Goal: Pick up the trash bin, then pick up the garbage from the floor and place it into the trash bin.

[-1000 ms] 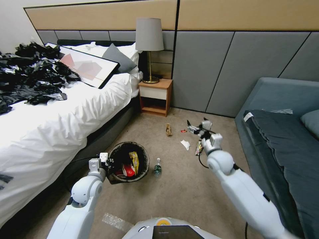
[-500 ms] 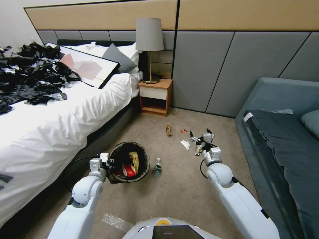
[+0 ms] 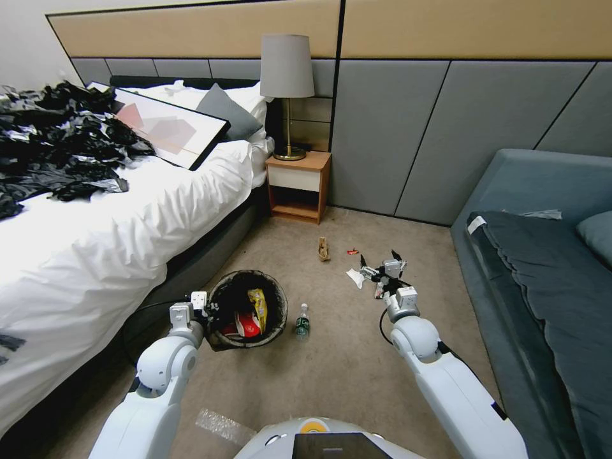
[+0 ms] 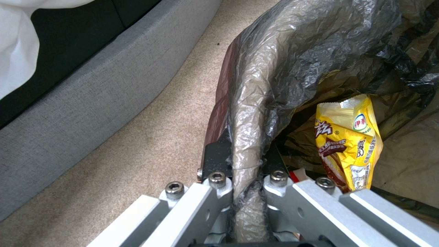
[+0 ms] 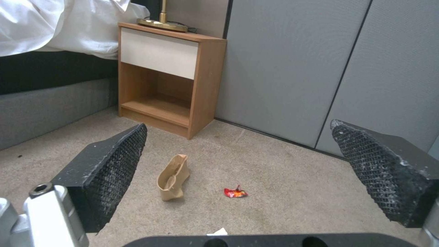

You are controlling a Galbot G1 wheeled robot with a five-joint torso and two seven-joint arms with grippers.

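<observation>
Left claw (image 3: 205,310) grips the rim of the trash bin (image 3: 247,310), which holds a yellow wrapper (image 3: 257,303) and a red carton (image 3: 246,326). A bottle (image 3: 302,322) lies beside it. Right claw (image 3: 378,266), spread open, hovers by a white tissue (image 3: 353,276).

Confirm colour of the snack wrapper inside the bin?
Yellow snack wrapper with brown and white print; clearest in the left wrist view.

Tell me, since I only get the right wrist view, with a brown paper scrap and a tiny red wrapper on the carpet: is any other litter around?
Observer: Yes, the head view has a clear bottle with a green label right beside the trash bin.
Operator: Is something holding that bin?
Observer: The left tool is clamped on its rim.
Operator: Anything inside yet?
Observer: A yellow snack wrapper is inside.
</observation>
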